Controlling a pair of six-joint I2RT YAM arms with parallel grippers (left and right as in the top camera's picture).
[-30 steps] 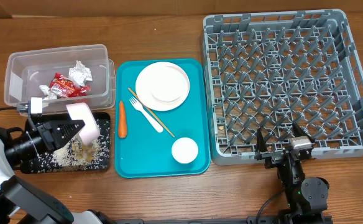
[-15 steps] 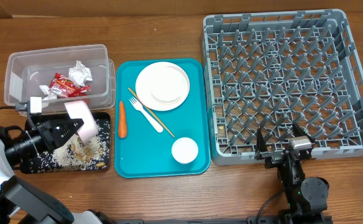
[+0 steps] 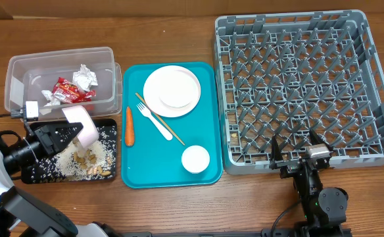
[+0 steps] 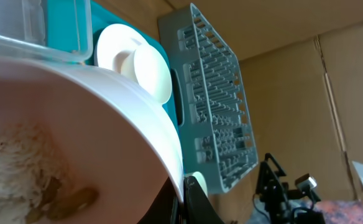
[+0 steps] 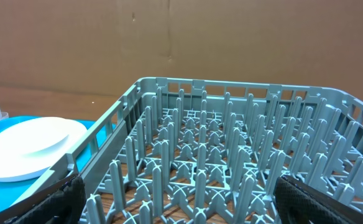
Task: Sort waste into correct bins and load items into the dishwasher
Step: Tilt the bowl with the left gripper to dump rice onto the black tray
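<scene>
My left gripper [image 3: 81,133] is shut on the rim of a pale-pink bowl [image 3: 79,117], which is tipped over the shallow black tray [image 3: 34,172]. A heap of rice and nut scraps [image 3: 81,161] lies on that tray. In the left wrist view the bowl [image 4: 76,118] fills the lower left of the frame, its rim pinched in my left gripper [image 4: 183,191], with rice and scraps [image 4: 26,177] still inside. The clear tub [image 3: 21,69] holds a red wrapper [image 3: 68,91] and a paper wad [image 3: 85,76]. My right gripper [image 3: 297,153] stands open at the grey dish rack's [image 3: 304,85] near edge, holding nothing.
The teal tray [image 3: 205,125] carries a white plate [image 3: 171,90], fork [image 3: 154,120], chopstick [image 3: 169,130], orange carrot [image 3: 129,126] and small cup [image 3: 195,158]. The right wrist view shows the rack's pegs [image 5: 231,168] straight ahead and the plate [image 5: 26,146] to the left.
The left gripper has shifted the bowl slightly while tipping it. More rice and nut scraps have dropped onto the black tray. The right arm has not moved.
</scene>
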